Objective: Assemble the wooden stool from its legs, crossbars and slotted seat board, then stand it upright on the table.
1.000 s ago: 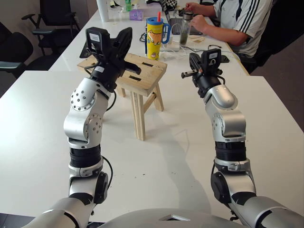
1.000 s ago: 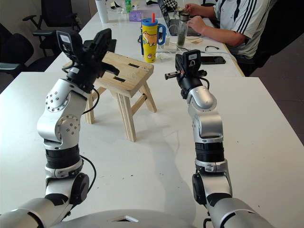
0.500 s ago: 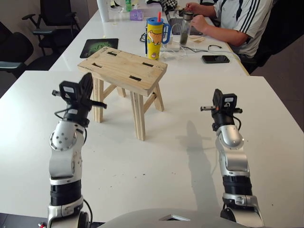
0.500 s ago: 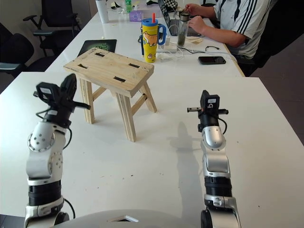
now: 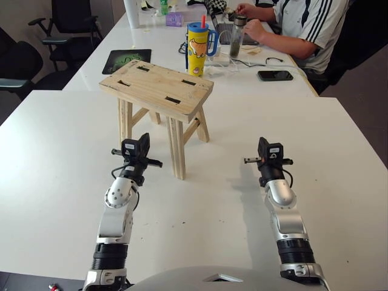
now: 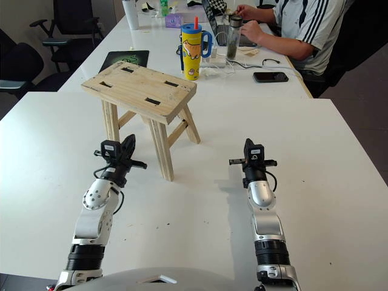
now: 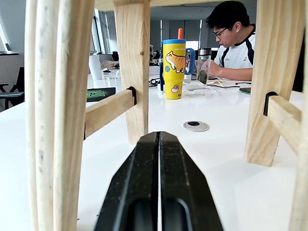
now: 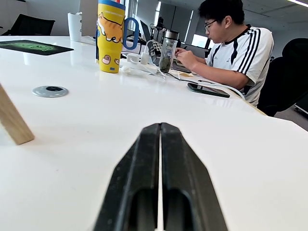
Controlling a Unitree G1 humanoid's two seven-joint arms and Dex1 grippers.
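The left gripper [image 7: 159,138] has its fingers pressed together, empty. The right gripper [image 8: 160,128] is the same. The stool [image 5: 156,88] stands upright just ahead of the left one, left of the right one, with its long seat running sideways.

The seat board [image 5: 157,88] of the stool [image 5: 185,109], near the table's [image 5: 60,182] far edge, covers the tops of the legs [image 5: 177,148], but the joints show as four dark slots in its top. The left wrist view crops the legs at the top; the right wrist view shows perhaps one leg's foot [image 8: 12,120], the rest cut off.
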